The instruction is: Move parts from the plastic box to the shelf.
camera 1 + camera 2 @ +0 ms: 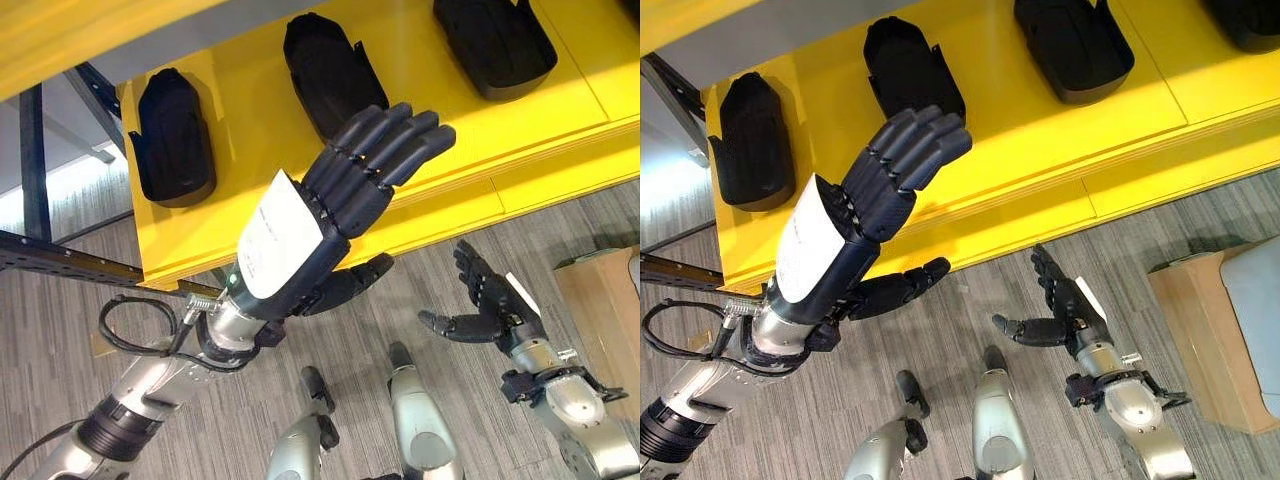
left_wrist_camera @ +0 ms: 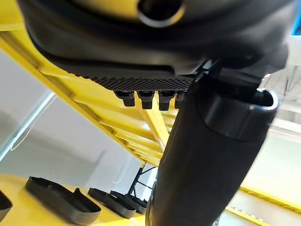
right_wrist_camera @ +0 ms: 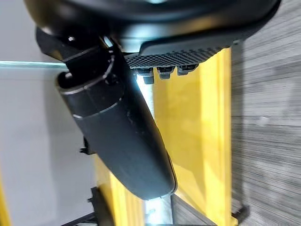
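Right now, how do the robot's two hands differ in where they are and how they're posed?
The left hand is raised high over the yellow shelf, near the black parts; the right hand hangs lower, over the grey floor in front of the shelf. The left hand shows larger, the right hand smaller. Both are dark, open and hold nothing.

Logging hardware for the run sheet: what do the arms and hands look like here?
Both arms are silver-grey metal with black joint rings. Each ends in a dark, matte, segmented hand: the left hand has a white plate with small print on its back, and the right hand has a smaller white patch. The palms are finely dotted in the wrist views.
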Robot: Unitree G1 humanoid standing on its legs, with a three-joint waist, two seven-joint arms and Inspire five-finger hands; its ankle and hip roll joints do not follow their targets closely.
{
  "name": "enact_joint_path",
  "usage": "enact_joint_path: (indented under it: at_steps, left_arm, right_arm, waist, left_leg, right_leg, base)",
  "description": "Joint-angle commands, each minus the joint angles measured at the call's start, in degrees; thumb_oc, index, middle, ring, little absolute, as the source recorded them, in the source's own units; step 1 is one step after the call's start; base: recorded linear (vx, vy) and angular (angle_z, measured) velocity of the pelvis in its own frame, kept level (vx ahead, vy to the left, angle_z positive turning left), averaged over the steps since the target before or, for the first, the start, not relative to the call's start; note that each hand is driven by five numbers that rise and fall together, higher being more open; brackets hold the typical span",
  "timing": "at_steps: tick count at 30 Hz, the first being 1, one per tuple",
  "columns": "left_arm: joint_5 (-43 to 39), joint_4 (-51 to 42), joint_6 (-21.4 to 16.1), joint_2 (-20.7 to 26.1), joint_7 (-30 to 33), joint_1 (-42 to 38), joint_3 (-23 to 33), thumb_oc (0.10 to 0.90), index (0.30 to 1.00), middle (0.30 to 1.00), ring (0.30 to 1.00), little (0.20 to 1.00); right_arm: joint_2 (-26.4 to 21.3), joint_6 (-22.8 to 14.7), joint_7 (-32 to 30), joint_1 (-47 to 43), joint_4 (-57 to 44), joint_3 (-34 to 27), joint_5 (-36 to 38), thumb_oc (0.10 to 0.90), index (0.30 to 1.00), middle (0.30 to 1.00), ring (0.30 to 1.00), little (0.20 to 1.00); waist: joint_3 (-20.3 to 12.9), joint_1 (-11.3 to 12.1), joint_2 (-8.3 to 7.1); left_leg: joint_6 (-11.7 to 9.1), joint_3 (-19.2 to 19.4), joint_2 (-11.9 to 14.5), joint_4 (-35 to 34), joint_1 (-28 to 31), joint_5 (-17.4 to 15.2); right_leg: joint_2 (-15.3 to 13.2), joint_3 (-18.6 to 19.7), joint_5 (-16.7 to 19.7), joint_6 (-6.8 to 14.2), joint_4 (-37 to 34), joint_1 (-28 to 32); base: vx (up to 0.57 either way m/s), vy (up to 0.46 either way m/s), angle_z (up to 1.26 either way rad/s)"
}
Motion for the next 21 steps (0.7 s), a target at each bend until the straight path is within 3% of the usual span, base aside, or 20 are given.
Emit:
enact_joint_path:
  at_steps: [1,10,13,19,21]
  left_arm:
    - [-12.0,-0.8,-4.0,-1.4,-8.4,-1.3,2.4,0.9,1.0,1.0,1.0,1.0]
    - [-19.8,1.2,-2.6,0.2,-19.1,5.3,0.9,0.9,1.0,1.0,1.0,1.0]
    - [-22.3,3.5,0.3,1.2,-21.7,8.1,0.2,0.9,1.0,1.0,1.0,1.0]
    - [-25.1,8.8,7.8,1.2,-27.1,15.4,-0.1,0.9,1.0,1.0,1.0,1.0]
    - [-26.2,11.7,12.3,0.3,-29.1,18.5,0.3,0.9,1.0,1.0,1.0,1.0]
  right_arm:
    - [-0.3,-8.4,0.9,-1.4,-6.5,-3.9,2.0,0.9,1.0,1.0,1.0,1.0]
    - [-1.5,-9.9,0.9,-0.2,-5.1,-5.1,3.4,0.9,1.0,1.0,1.0,1.0]
    - [-1.6,-10.1,1.8,0.5,-3.4,-5.7,4.8,0.9,1.0,1.0,1.0,1.0]
    - [-0.5,-7.7,4.5,3.4,3.2,-6.9,7.2,0.9,1.0,1.0,1.0,1.0]
    - [1.2,-6.2,5.5,4.0,7.1,-6.4,7.2,0.9,1.0,1.0,1.0,1.0]
  waist:
    - [-3.3,-1.6,-2.41]
    - [-4.1,-1.1,-1.96]
    - [-5.2,-1.0,-2.06]
    - [-10.8,0.7,-3.66]
    - [-12.9,1.7,-3.89]
  left_leg:
    - [-0.4,-4.2,1.1,2.5,1.6,-5.9]
    - [-0.5,-4.1,1.1,1.2,3.0,-5.4]
    - [-0.7,-3.7,1.2,0.7,4.2,-5.3]
    - [-0.9,-3.2,2.0,-0.6,7.8,-5.4]
    - [-1.1,-3.2,2.2,-1.5,9.0,-5.1]
  right_leg:
    - [-0.3,-3.1,2.2,0.4,-7.1,3.1]
    - [-0.2,-3.7,2.6,0.4,-8.9,4.9]
    - [-0.2,-3.8,3.1,0.5,-10.1,6.4]
    - [-0.8,-5.1,4.9,1.4,-15.0,11.9]
    - [-1.4,-6.2,5.8,1.9,-16.7,13.7]
  base:
    - [-0.05,-0.009,0.02]
    - [-0.01,-0.001,0.0]
    - [0.0,0.043,0.02]
    - [0.07,-0.024,0.03]
    - [0.09,-0.009,0.05]
